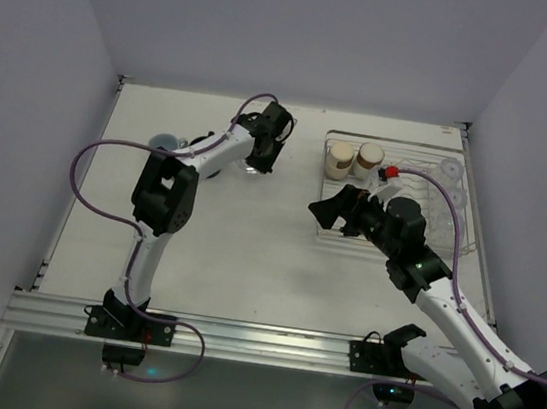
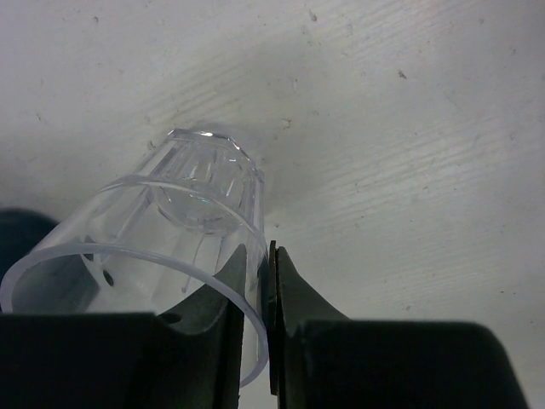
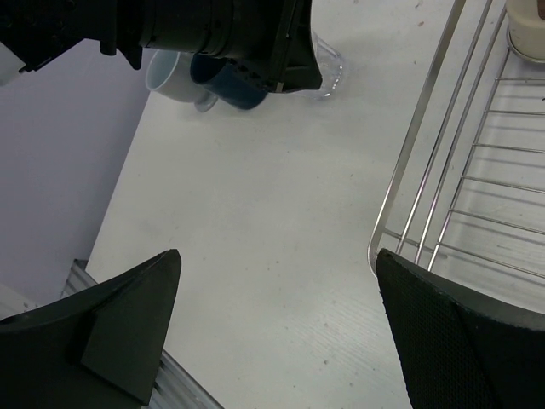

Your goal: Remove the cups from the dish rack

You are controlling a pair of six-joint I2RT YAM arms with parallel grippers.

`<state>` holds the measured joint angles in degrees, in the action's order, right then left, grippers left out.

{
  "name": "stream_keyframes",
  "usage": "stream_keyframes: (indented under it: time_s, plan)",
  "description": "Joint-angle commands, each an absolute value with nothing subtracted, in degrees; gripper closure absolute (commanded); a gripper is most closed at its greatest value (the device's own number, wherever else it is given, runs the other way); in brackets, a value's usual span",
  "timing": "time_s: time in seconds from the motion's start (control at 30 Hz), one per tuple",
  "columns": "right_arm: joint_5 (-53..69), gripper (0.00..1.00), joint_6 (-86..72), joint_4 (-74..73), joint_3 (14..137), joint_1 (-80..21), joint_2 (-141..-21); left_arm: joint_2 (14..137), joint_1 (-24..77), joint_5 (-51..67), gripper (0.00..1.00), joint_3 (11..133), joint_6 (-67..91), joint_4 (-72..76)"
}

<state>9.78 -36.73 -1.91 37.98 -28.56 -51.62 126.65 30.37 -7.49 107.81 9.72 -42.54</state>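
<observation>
**Tumbler in the clamp, cream-and-brown cups in the rack**

A white table (image 1: 246, 261) carries the silver wire dish rack (image 1: 403, 143) at its far right. The right arm crosses the rack's near half and hides most of the wires there.

The right gripper (image 3: 281, 324) hovers at the rack's near left corner with its jaws wide apart and nothing between them. From its wrist camera only that corner of the rack shows.

Across the table, the left gripper (image 2: 266, 256) is closed on the rim of a clear tumbler (image 2: 196, 196), one finger inside the wall and one outside. The glass tilts, and whether its base touches the table cannot be told.

Two cream cups (image 1: 339, 159) with brown sections stand side by side in the rack's far left corner. Clear rounded shapes (image 1: 449, 172) at its far right are too faint to identify.

Out on the table at far left stand a light blue-grey mug (image 3: 166, 77) and, just beside it, a navy mug (image 3: 234, 85), both partly hidden behind the left arm.
</observation>
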Motion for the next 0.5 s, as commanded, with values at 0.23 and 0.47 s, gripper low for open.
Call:
stream_keyframes:
  time_s: [0.23,0.47]
  plan:
    - [6.15,0.01,-33.57,-3.43,38.85,-28.65,-50.71,127.53,29.0,-8.08,0.61,110.3,6.24,-47.64]
    - [3.34,0.01,-32.96,-6.32,40.69,-28.65,-50.71,120.43,29.18,-9.67,0.3,108.9,7.03,-45.62]
